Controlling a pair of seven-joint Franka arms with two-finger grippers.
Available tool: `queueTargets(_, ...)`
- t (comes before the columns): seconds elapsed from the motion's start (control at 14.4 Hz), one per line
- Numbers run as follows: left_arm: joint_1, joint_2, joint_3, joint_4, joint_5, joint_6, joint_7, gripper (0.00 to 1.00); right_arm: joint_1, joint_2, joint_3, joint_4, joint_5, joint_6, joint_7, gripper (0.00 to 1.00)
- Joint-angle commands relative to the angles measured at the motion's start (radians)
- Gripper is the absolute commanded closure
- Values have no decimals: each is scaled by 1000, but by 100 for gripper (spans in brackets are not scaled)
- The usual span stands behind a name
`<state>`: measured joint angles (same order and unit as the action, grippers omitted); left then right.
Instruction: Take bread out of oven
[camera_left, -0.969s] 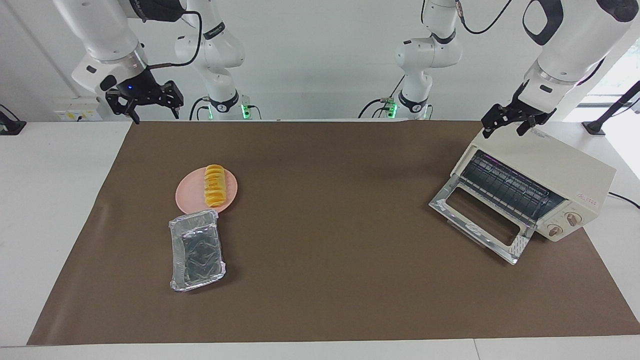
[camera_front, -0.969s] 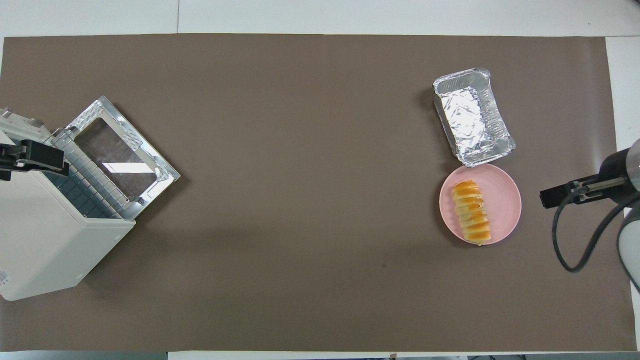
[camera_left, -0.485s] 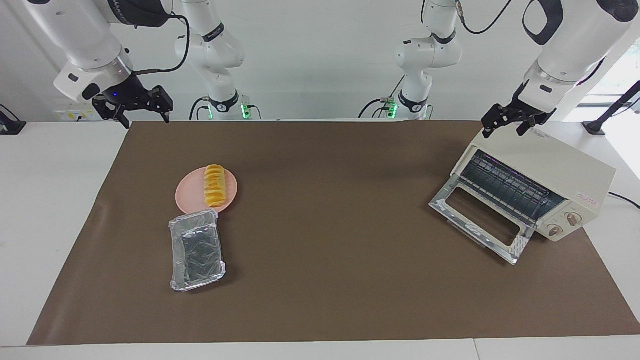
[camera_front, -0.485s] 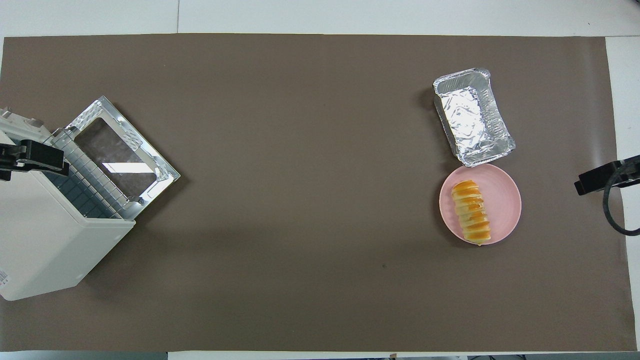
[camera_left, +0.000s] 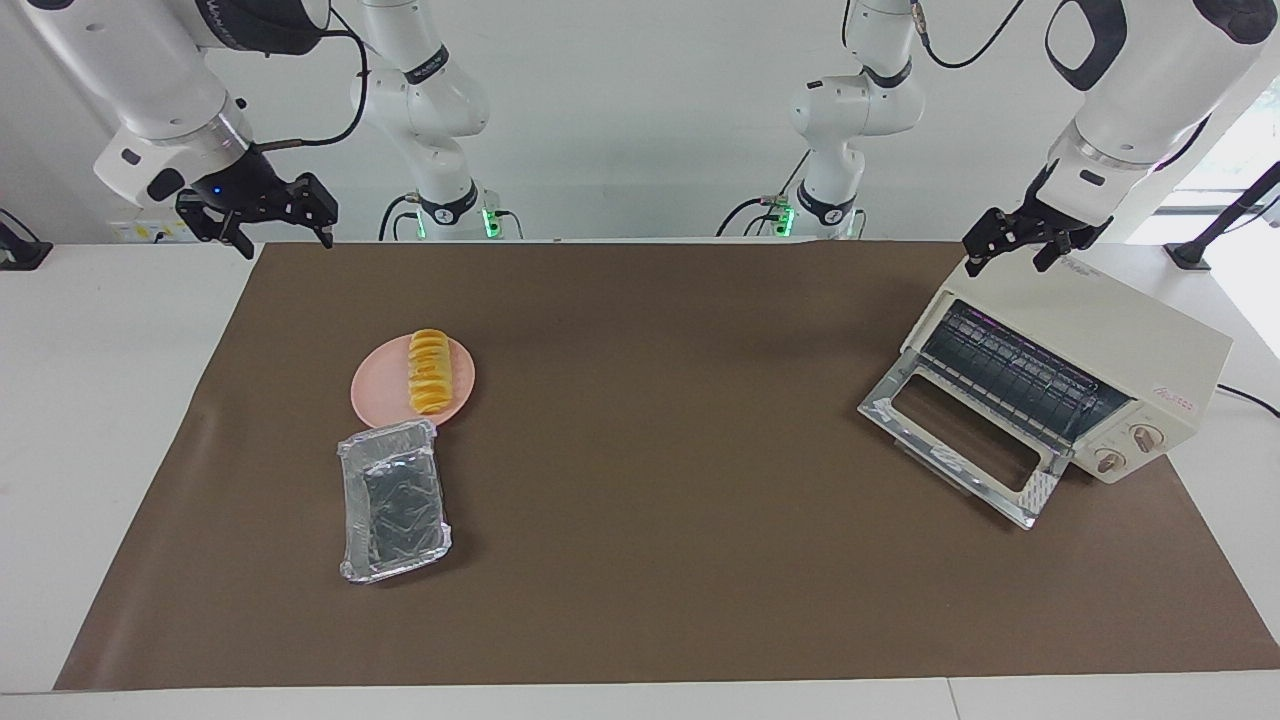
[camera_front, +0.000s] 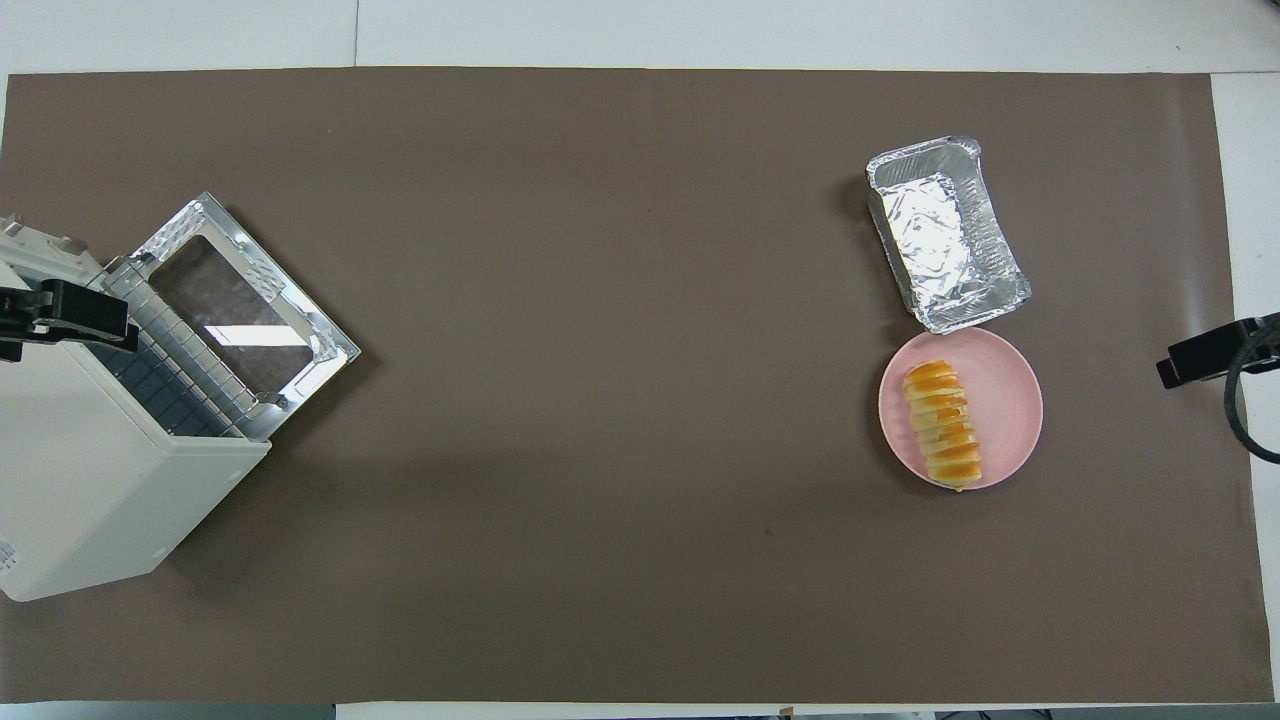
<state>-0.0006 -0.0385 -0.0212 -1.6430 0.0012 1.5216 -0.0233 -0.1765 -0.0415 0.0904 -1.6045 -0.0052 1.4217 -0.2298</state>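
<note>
Overhead view shows the bread (camera_front: 942, 423), a ridged golden-yellow loaf, lying on the pink plate (camera_front: 1005, 385) toward the right arm's end of the table, out of the oven. Just beside the plate, and farther from the robots, sits the crinkled foil tray (camera_front: 946, 235), with its near corner seeming to touch the plate's rim, though from the facing view that contact is hard to confirm. All of this rests on the brown mat (camera_front: 620, 400) that covers most of the white table (camera_front: 700, 30).

At the left arm's end stands the cream-white toaster oven (camera_left: 1075, 365), turned at an angle. Its glass door (camera_left: 960, 440) is dropped fully open and lies flat toward the mat, and the dark wire rack (camera_left: 1010, 375) inside carries nothing that can be seen. Two round knobs (camera_left: 1128, 447) sit at one side of its front.

The left gripper (camera_left: 1018, 243) hangs over the oven's front edge, its fingers spread apart and holding nothing. The right gripper (camera_left: 267, 213) is raised over the middle of the mat's edge at the right arm's end, well apart from the plate; its fingers also stand apart and carry nothing.
</note>
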Motion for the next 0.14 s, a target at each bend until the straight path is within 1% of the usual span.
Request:
queueTargets(0.0,8,-11,1,-6,-18,12,14,0,-14,3,3,9,25,11,-10,0)
queueTargets(0.07,7,-9,1,-6,-18,15,14,0,-14,3,3,9,25,11,-10,0)
